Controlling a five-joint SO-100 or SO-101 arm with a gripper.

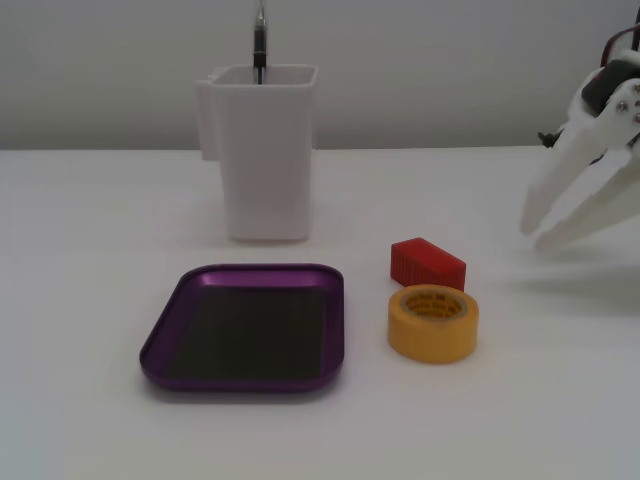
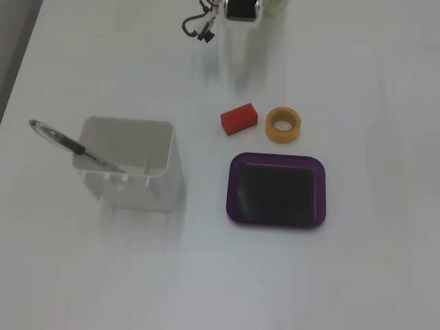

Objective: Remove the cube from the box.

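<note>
The red cube (image 1: 427, 263) lies on the white table, outside the purple box (image 1: 245, 384), just to its right in this fixed view. It touches or nearly touches the yellow tape roll (image 1: 433, 322). The box's dark floor is bare. My gripper (image 1: 536, 235) hangs at the right edge, well right of the cube and above the table; its white fingers are slightly apart and hold nothing. In the fixed view from above, the cube (image 2: 239, 118) lies beyond the box (image 2: 234, 196), left of the roll (image 2: 283, 124). There only the arm's dark part (image 2: 240, 8) shows clearly.
A tall white container (image 1: 265, 160) with a pen (image 1: 259, 45) in it stands behind the box; from above, the container (image 2: 137, 185) sits left of the box.
</note>
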